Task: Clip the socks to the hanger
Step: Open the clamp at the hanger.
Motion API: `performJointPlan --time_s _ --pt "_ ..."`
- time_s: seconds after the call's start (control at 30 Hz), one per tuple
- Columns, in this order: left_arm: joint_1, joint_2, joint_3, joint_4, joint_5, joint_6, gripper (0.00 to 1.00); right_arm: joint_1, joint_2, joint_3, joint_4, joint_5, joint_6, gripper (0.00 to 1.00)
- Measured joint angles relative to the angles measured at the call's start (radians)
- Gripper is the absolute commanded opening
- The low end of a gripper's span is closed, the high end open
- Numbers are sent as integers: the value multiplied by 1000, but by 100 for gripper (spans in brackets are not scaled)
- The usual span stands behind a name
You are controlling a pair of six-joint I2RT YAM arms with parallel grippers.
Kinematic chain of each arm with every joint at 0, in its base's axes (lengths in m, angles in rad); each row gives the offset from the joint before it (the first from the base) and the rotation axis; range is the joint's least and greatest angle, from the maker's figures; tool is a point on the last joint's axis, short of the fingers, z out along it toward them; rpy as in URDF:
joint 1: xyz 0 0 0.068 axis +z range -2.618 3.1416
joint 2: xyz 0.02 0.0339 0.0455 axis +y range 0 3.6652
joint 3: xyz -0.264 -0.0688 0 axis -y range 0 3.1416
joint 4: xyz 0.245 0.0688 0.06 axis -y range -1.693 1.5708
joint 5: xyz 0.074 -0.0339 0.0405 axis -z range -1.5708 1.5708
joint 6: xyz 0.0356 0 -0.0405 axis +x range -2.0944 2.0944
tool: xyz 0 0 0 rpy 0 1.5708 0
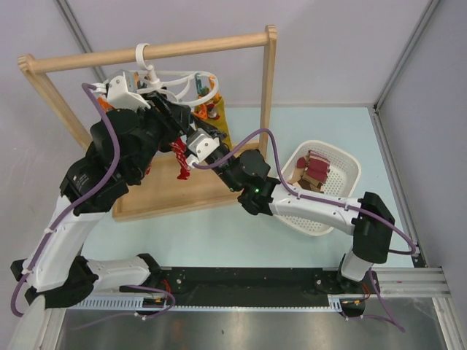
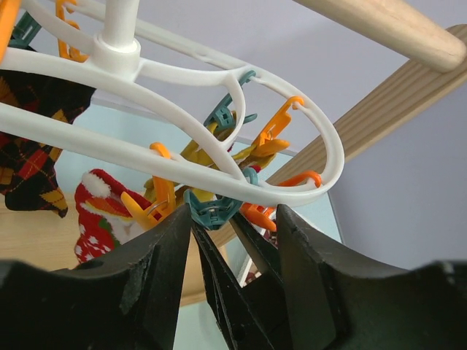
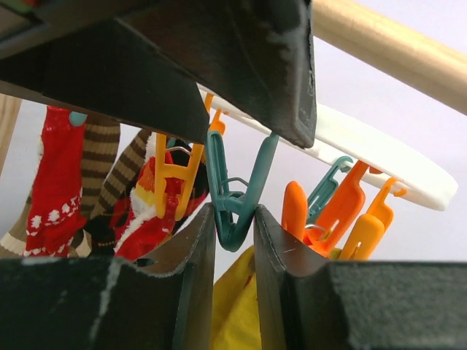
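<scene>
White plastic oval hanger [image 2: 120, 49] is hanging from the wooden rail [image 1: 146, 51], light and liable to swing. The right gripper [image 3: 233, 211] is pinching a teal peg [image 3: 217, 171], jaws nearly closed. The left gripper [image 2: 233, 219] is standing half open, gripping nothing I can make out. A red patterned sock [image 3: 55, 182] and a brown striped sock [image 3: 98, 157] are dangling clipped. More socks [image 1: 316, 171] are lying in the white perforated basket [image 1: 330, 144], limp and light, best taken by the cuff.

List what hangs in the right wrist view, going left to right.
Red sock with white pattern → brown striped socks → orange peg → teal peg → cluster of orange pegs.
</scene>
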Motion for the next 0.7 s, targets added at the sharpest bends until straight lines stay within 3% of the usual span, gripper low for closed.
performJointPlan --time_s 0.23,0.5,0.7 --pt "0 21 -3 -5 -26 0 55 0 14 -2 5 27 -3 17" --pt "0 -60 -138 26 -69 -4 50 0 15 -4 18 25 17 17" --pt "0 -63 -149 42 -85 -5 49 -1 15 -4 19 19 37 17"
